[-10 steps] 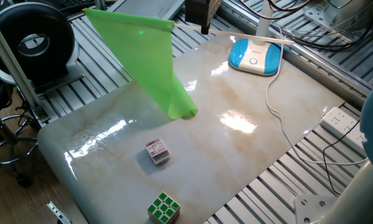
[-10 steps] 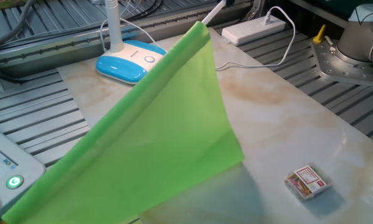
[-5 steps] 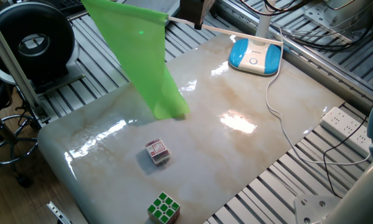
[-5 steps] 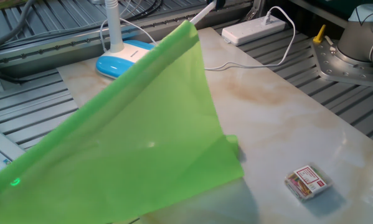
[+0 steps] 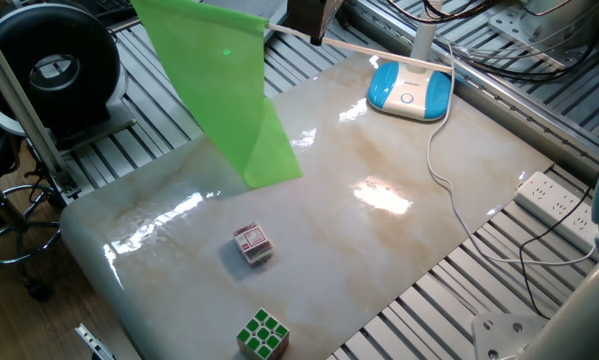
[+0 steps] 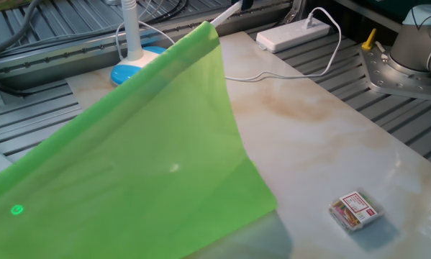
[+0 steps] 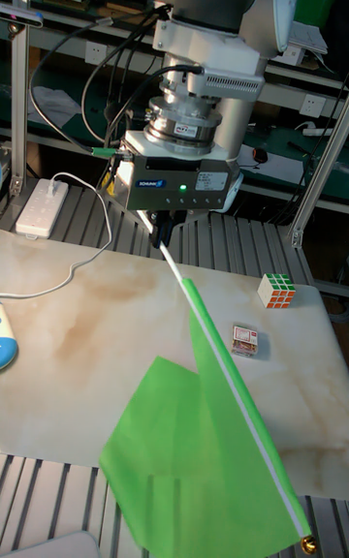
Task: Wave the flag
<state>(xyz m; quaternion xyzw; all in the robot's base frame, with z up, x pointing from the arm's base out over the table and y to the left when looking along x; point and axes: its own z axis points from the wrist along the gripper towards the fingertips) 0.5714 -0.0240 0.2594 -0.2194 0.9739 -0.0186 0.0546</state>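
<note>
The flag is a lime-green cloth (image 5: 229, 90) on a thin white stick (image 5: 379, 52), held in the air over the far left part of the marble table (image 5: 379, 250). In the other fixed view the cloth (image 6: 143, 165) fills the left half, and the stick (image 6: 226, 13) runs off the top. In the tall fixed view my gripper (image 7: 163, 225) points down at the table's back edge, shut on the stick's upper end. The stick (image 7: 208, 325) slants down toward the camera, and the cloth (image 7: 194, 442) hangs to its left.
A small red-and-white box and a green-faced puzzle cube lie near one table edge. A blue-and-white lamp base (image 5: 409, 90) with a white cable stands at the far side. A power strip (image 6: 294, 34) lies off the table, and a black round device (image 5: 54, 70) stands to the left.
The flag has swung left in the one fixed view, and its lower corner stayed at about the same height. In the other fixed view the cloth swept further left and now covers more of the lamp base.
</note>
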